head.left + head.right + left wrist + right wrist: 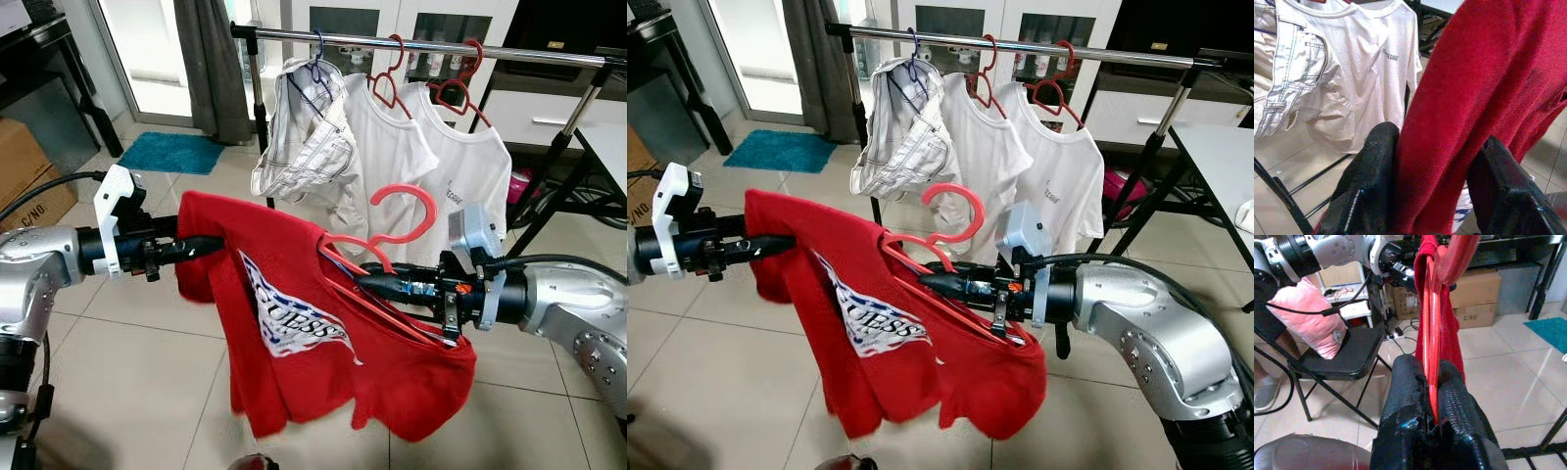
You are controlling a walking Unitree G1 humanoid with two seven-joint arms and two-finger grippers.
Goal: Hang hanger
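Note:
A red T-shirt (313, 333) with a white printed logo hangs on a red plastic hanger (407, 220), held up in front of me. My right gripper (367, 279) is shut on the hanger's lower bar (1432, 382), with the hook pointing up. At the shirt's left shoulder my left gripper (211, 245) is open around the red cloth (1449, 127). Behind the shirt runs the metal rail (431, 44) of a clothes rack.
On the rail hang pale trousers (304, 137) and two white T-shirts (421, 157) on red hangers. A blue mat (171, 152) lies on the tiled floor at the back left. A white table edge (612, 147) is at the right. A folding chair (1337, 357) holds a pink cushion.

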